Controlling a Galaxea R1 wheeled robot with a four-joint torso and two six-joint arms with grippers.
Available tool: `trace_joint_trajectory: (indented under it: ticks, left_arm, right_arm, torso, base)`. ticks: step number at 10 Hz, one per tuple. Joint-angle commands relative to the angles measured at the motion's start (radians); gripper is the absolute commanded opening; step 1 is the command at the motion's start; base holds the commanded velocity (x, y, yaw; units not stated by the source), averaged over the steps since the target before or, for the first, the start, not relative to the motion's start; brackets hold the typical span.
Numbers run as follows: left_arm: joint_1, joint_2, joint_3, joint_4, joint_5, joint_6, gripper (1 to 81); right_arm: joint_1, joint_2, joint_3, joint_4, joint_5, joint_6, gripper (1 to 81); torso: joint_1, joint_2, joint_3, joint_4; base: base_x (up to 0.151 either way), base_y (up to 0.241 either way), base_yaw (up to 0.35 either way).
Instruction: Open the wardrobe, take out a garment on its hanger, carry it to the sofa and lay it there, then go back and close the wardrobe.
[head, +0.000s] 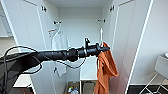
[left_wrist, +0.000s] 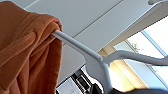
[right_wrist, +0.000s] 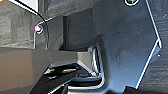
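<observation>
The hanger (head: 101, 33) is clenched in the left claw (head: 104, 48) before the open wardrobe (head: 32, 37), so the garment (head: 106, 68) hangs free for carrying; the right claw is open

Wardrobe (head: 32, 37) doors open; white shirt (head: 59, 43) hangs left, middle free.

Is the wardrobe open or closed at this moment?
Open. Both doors of the wardrobe are swung out, showing its inside, where a white shirt hangs. The left gripper is at the garment in front of it.
</observation>
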Motion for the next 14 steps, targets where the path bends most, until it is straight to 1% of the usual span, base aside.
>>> trace_joint_trajectory:
  ticks: [1,3,9,13,14]
  left_arm:
    - [-0.170,-0.011,0.020,0.065,-0.075,0.030,1.0]
    - [-0.130,-0.033,0.046,0.109,-0.075,0.028,1.0]
    - [-0.120,-0.088,0.087,0.112,-0.090,0.024,1.0]
    - [-0.110,-0.093,0.092,0.114,-0.095,0.022,1.0]
    - [-0.104,-0.093,0.090,0.114,-0.124,0.025,1.0]
  right_arm:
    - [0.041,0.011,0.013,-0.008,-0.048,-0.003,81.1]
    - [0.045,0.011,0.013,-0.008,-0.048,-0.003,81.1]
    - [0.045,0.011,0.012,-0.007,-0.048,-0.003,81.1]
    - [0.041,0.011,0.013,-0.008,-0.048,-0.003,81.1]
    - [0.041,0.011,0.013,-0.008,-0.048,-0.003,81.1]
  torso:
    - [0.000,0.000,0.000,0.000]
    - [0.000,0.000,0.000,0.000]
    - [0.001,0.000,0.000,0.000]
    - [0.001,0.000,0.000,0.000]
    - [0.001,0.000,0.000,0.000]
  base:
    - [0.000,0.000,0.000]
    - [0.000,0.000,0.000]
    - [0.000,0.000,0.000]
    - [0.000,0.000,0.000]
    - [0.000,0.000,0.000]
